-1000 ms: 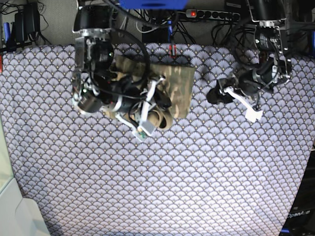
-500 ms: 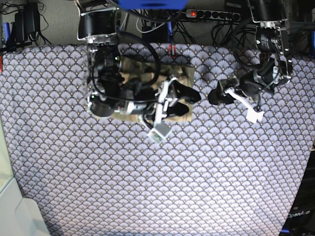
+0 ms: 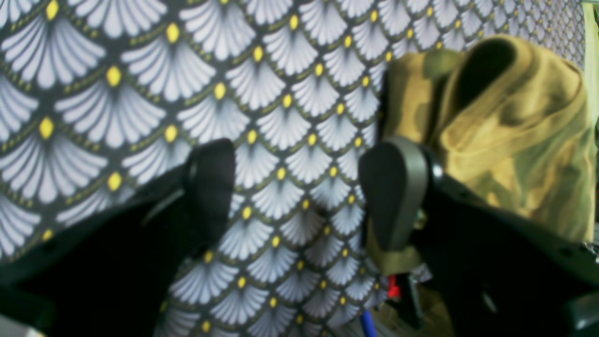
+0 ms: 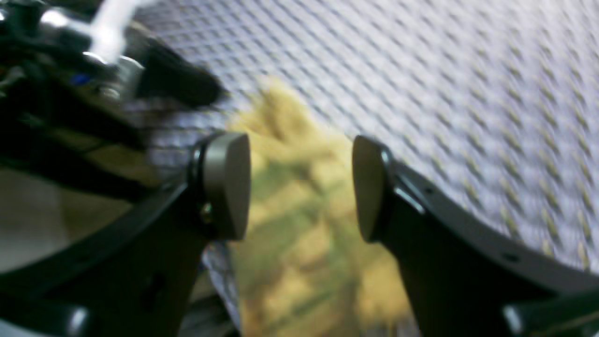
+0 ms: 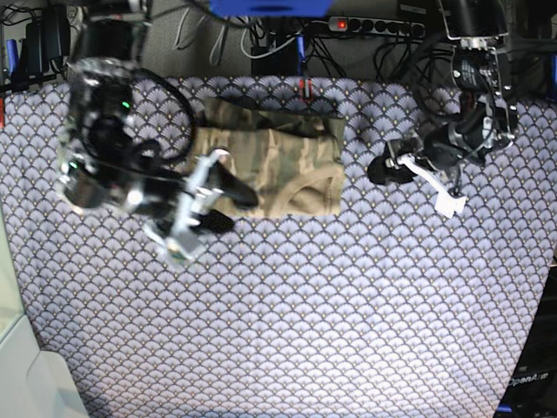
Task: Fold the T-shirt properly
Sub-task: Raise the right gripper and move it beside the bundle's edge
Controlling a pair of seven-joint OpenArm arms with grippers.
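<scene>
T-shirt lies folded into a rough rectangle on the scallop cloth, far-centre of table. Right gripper at its near-left edge, fingers apart w/ nothing held. Left gripper just right of shirt, pads wide apart, empty, over bare cloth.

From my station I count one T-shirt, folded into a rectangle near the far edge of the table. One purple scallop cloth covers the table. I count two arms, so two grippers: the right gripper and the left gripper. Past the far edge I count one power strip, with one red switch lit.
</scene>
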